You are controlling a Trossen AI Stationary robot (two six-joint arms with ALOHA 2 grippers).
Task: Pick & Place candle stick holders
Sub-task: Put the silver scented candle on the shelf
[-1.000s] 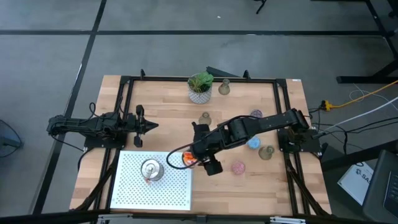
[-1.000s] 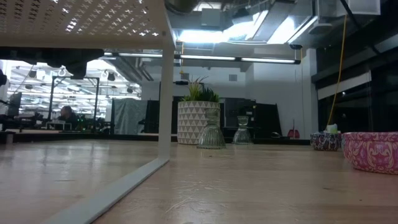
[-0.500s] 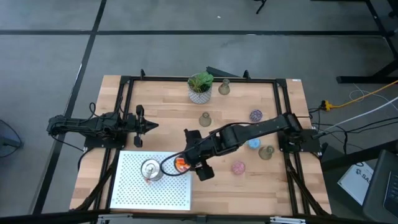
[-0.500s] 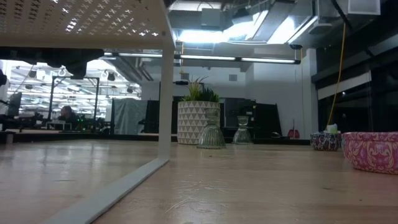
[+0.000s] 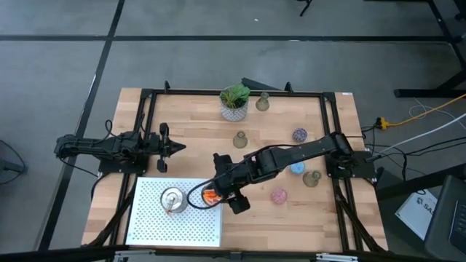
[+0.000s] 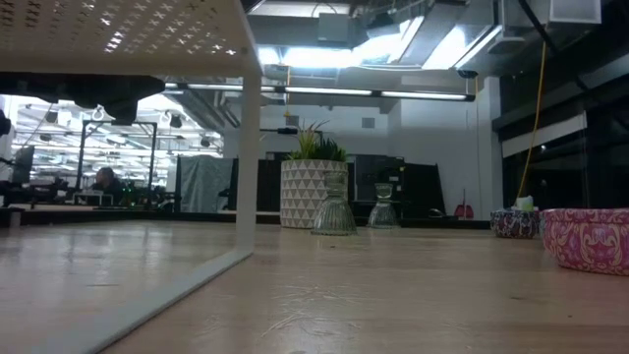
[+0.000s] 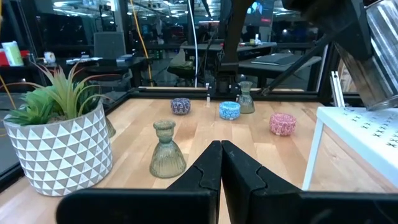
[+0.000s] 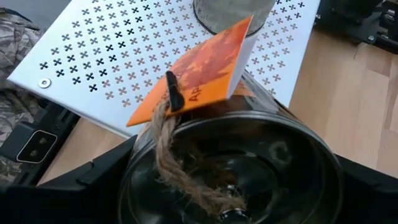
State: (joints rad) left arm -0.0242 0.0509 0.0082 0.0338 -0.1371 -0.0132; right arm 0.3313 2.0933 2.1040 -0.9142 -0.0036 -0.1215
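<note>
Right gripper (image 5: pixel 216 193): clenched on a shiny silver holder (image 8: pixel 230 165), seen in the right wrist view seated between the two dark fingers (image 8: pixel 81 180). A frayed twine loop (image 8: pixel 177 171) and an orange tag (image 8: pixel 196 71) hang from the held holder. From above, gripper and load sit over the right edge of the white perforated platform (image 5: pixel 149 218) at the near left of the table (image 5: pixel 189 142).

A second silver holder (image 5: pixel 173 198) stands on the platform, just beside the held one.

Remaining holders rest on the wood, right half. Pink holder (image 5: pixel 279 196) near the front, apart from the arm. Blue holder (image 5: pixel 296 168) is partly covered by the right arm. An olive-grey holder (image 5: pixel 312 178) stands just beside the blue one. Speckled purple holder (image 5: pixel 299 135) lies farther back. A second olive-grey holder (image 5: pixel 239 139) stands mid-table; a third (image 5: pixel 262 102) at the back, next to the green plant (image 5: pixel 234 96) in its white patterned pot (image 5: pixel 234 112).

Left gripper (image 5: pixel 178 148): fingers pressed together and holding nothing, per the left wrist view; parked at the table's left side, behind the platform.
</note>
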